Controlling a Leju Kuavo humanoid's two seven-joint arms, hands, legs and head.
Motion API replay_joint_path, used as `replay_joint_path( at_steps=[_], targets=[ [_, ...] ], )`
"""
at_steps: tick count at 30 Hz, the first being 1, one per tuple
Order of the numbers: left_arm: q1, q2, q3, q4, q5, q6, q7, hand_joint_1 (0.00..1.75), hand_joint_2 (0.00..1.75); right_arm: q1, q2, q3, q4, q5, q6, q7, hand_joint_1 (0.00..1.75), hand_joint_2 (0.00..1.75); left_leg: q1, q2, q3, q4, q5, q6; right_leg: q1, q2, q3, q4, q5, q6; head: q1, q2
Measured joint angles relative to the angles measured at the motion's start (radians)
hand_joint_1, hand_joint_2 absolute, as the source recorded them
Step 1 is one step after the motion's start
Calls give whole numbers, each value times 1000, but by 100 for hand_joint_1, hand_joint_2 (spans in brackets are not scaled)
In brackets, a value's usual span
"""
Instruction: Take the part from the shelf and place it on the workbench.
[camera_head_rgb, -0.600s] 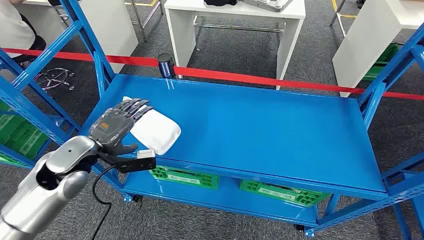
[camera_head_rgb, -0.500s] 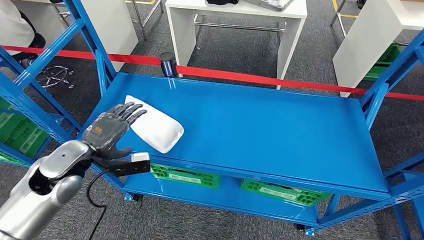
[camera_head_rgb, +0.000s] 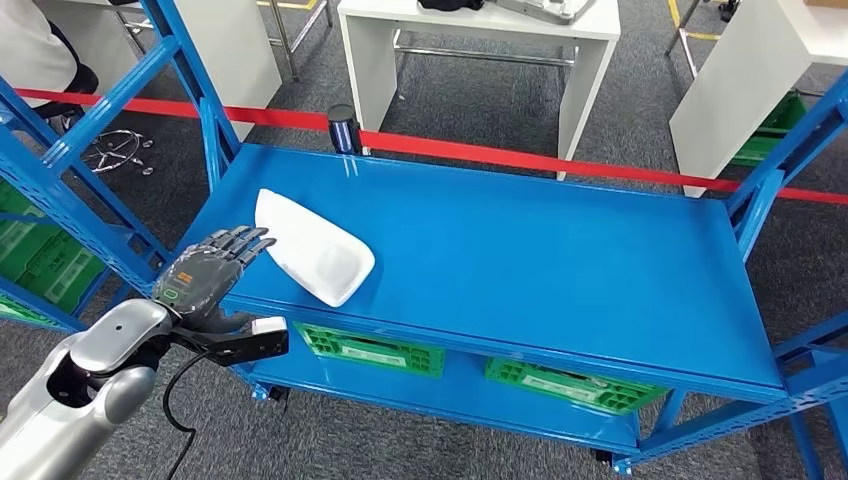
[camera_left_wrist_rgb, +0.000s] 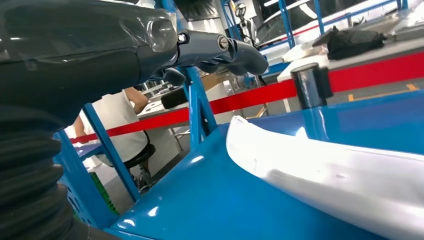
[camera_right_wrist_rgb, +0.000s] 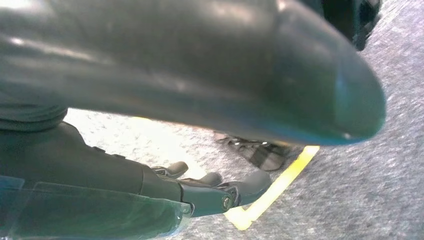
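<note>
From the head view, the white part (camera_head_rgb: 315, 248) is lying flat on the blue workbench (camera_head_rgb: 540, 260), toward its left side and reaching close to the near edge. The left hand (camera_head_rgb: 205, 270) is hanging just off the near-left corner of the workbench, its fingers spread and pointing toward the part, with a gap between fingertips and part; it is holding nothing. A red barrier tape (camera_head_rgb: 560, 165) is stretching across behind the far edge, and green crates (camera_head_rgb: 370, 350) are sitting on the lower level. From the left wrist view, the left hand (camera_left_wrist_rgb: 200, 50) is showing extended fingers above the blue surface, clear of the part (camera_left_wrist_rgb: 325, 170), which is resting on the workbench (camera_left_wrist_rgb: 210, 200) beyond them. A seated person (camera_left_wrist_rgb: 122, 120) is showing past the blue frame. From the right wrist view, the right hand (camera_right_wrist_rgb: 200, 190) is hanging over grey carpet, fingers loosely extended and gripping nothing, above a yellow floor line (camera_right_wrist_rgb: 270, 195).
</note>
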Motion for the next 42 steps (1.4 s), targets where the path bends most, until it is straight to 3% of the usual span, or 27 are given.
replay_joint_path(
  at_steps=[3,4,7,8,9,10,12,14,17,19,22,23,24,25,27,29,32,34,37,38,39,40,42],
  targets=[
    [5,2,9,3,-7,-7,4,0,175,2,1,2,0,-8,-1,2,0,0,5,0,-11,22,-18,-15,-5,1,0,-3,5,-15,-1,0],
    [9,3,13,3,-10,-11,8,0,175,2,1,2,0,-10,-1,3,0,0,7,1,-28,60,-42,-21,-8,1,0,-4,6,-20,-1,0],
    [24,4,28,10,-29,-14,19,0,175,6,0,4,-1,-13,-3,7,0,0,12,2,-115,251,-131,-33,-6,1,-1,-4,7,-26,-2,0],
    [28,3,32,16,-39,-12,20,0,175,7,0,6,-2,-15,-5,9,0,0,13,2,-133,289,-139,-34,-5,1,-2,-4,7,-26,-2,0],
    [29,2,36,24,-50,-10,21,0,175,7,-1,8,-3,-16,-7,12,0,0,14,2,-133,288,-127,-32,-3,1,-2,-4,7,-26,-2,0],
    [27,1,40,33,-63,-8,21,0,175,7,-1,10,-6,-18,-9,14,0,0,14,2,-112,247,-99,-28,-2,1,-1,-4,7,-26,-2,0],
    [10,-2,46,56,-85,-4,20,0,175,5,0,16,-13,-20,-11,19,0,0,10,2,-38,105,-37,-12,2,1,2,-4,7,-25,-2,0],
    [-16,-10,50,87,-102,-2,17,0,175,0,1,23,-21,-21,-12,24,0,0,2,4,6,17,-16,2,4,0,-1,-3,10,-21,-1,0],
    [-53,-25,51,143,-123,-1,10,0,175,-7,1,31,-30,-21,-12,30,0,0,-1,5,11,-4,-10,10,4,-2,-8,-4,14,-10,-2,0],
    [-79,-42,48,180,-136,0,7,0,175,-10,1,36,-34,-21,-12,31,0,0,4,7,19,-20,3,19,4,-3,-28,33,-6,-6,-1,0],
    [-113,-74,40,240,-156,0,3,0,175,-14,-1,44,-34,-22,-11,36,0,0,5,7,17,-26,10,25,3,-3,-118,220,-83,-8,1,0],
    [-119,-83,36,258,-161,1,3,0,175,-15,-1,47,-34,-22,-10,37,0,0,4,8,16,-25,10,25,3,-3,-141,268,-96,-4,1,0],
    [-126,-90,33,273,-165,2,1,0,175,-14,-1,50,-34,-22,-10,37,0,0,4,8,15,-24,10,24,2,-3,-146,279,-94,3,1,0],
    [-135,-98,29,286,-169,3,-1,0,175,-15,-1,52,-34,-23,-11,38,0,0,5,7,15,-22,9,23,1,-3,-130,245,-76,11,1,0],
    [-159,-115,21,308,-177,5,-6,0,175,-17,-4,55,-34,-25,-11,38,0,0,4,5,13,-14,5,17,-2,-5,-61,104,-22,23,1,0],
    [-186,-131,13,327,-182,7,-11,0,175,-21,-6,59,-35,-28,-11,38,0,0,0,3,7,-4,-1,9,-2,-6,-16,9,7,14,1,0],
    [-216,-148,1,349,-186,7,-16,0,175,-23,-6,67,-36,-29,-10,38,0,0,-1,3,-1,2,-4,-1,-1,-4,-12,-2,13,-6,0,0],
    [-233,-156,-7,363,-190,6,-17,0,175,-25,-6,72,-37,-29,-9,38,0,0,3,3,-18,37,-28,-12,-6,-3,-11,-4,15,-14,-1,0],
    [-254,-169,-18,390,-193,4,-17,0,175,-27,-6,76,-39,-30,-9,38,0,0,11,3,-104,218,-115,-27,-8,-2,-10,-5,15,-22,-3,0],
    [-257,-175,-21,401,-193,4,-17,0,175,-28,-6,77,-39,-30,-9,38,0,0,13,3,-131,273,-130,-29,-7,-2,-10,-5,15,-22,-3,0],
    [-259,-180,-26,410,-194,4,-17,0,175,-28,-6,78,-39,-30,-9,38,0,0,14,3,-144,295,-128,-30,-7,-1,-10,-4,15,-22,-3,0],
    [-262,-184,-30,418,-194,3,-17,0,175,-29,-6,79,-39,-30,-9,38,0,0,15,3,-138,278,-107,-29,-7,0,-9,-4,15,-22,-3,0],
    [-272,-190,-37,430,-195,3,-17,0,175,-31,-6,82,-39,-31,-9,38,0,0,15,3,-81,152,-36,-21,-6,2,-7,-5,14,-21,-3,0]
  ],
)
